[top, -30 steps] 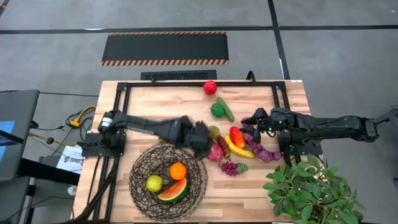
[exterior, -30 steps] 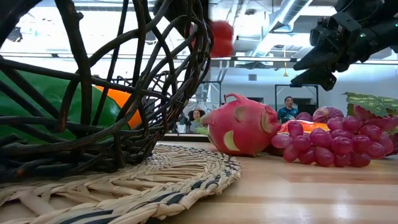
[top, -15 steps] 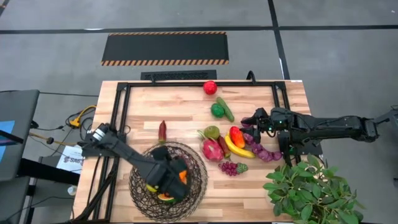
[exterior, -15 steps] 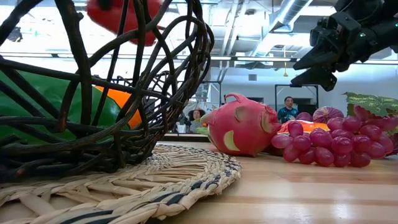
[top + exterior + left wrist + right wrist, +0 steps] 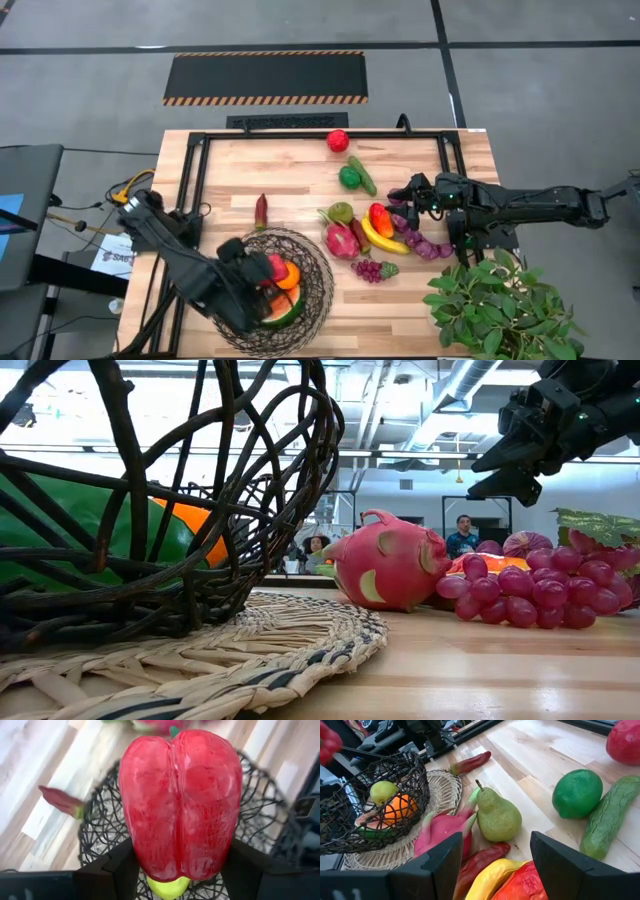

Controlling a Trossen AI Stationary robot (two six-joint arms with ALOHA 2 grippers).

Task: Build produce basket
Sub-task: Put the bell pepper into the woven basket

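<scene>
We've got the left gripper (image 5: 177, 870) clamped on the red pepper (image 5: 182, 800), over the basket (image 5: 318, 262). Looks light, stiff, slick — hold its broad sides. Right gripper (image 5: 409, 193) open, idle w/ produce right of basket.

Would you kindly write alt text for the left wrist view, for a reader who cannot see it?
A large red pepper fills the frame, clamped in the left gripper directly above the dark wire basket. A yellow-green fruit shows below it, and a small red chili lies on the wooden table beside the basket.
</scene>
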